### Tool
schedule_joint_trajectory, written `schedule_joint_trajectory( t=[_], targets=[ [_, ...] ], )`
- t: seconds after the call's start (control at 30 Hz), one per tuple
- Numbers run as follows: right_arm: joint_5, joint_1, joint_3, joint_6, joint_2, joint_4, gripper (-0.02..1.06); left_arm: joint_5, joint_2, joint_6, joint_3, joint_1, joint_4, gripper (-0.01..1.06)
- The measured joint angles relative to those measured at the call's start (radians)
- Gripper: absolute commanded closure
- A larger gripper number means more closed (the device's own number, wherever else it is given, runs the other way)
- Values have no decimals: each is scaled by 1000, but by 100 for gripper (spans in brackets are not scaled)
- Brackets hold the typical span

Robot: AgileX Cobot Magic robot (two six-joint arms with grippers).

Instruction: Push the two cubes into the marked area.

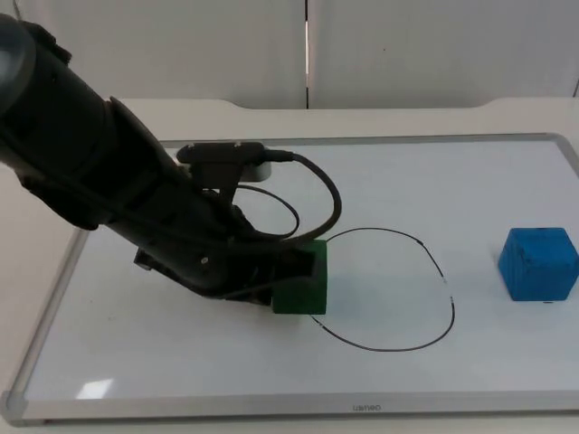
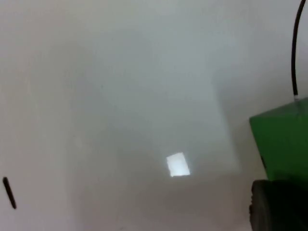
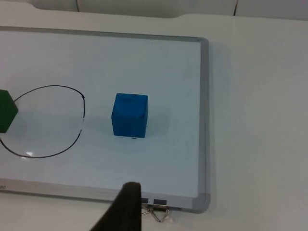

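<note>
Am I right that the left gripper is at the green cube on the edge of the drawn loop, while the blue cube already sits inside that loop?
Not quite: the blue cube sits outside the drawn loop, to its right on the whiteboard, as the top view shows. The rest holds: the left gripper is at the green cube on the loop's edge.
</note>
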Motion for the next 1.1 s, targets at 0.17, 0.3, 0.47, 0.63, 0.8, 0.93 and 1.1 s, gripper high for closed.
schedule_joint_trajectory(
  t=[0.17,0.3,0.47,0.63,0.8,0.93,1.1],
  targets=[
    [0,0,0,0,0,0,-1,2,0,0,-21,-4,0,105],
    [0,0,0,0,0,0,-1,2,0,2,-32,-28,0,105],
    [0,0,0,0,0,0,-1,-2,8,2,-38,-63,0,105],
    [0,0,0,0,0,0,-1,-2,16,2,-38,-67,0,105],
    [0,0,0,0,0,0,-1,4,16,2,-56,-72,0,105],
    [0,0,0,0,0,0,-1,6,16,2,-78,-86,0,105],
    [0,0,0,0,0,0,-1,9,16,2,-85,-93,0,105]
  ],
)
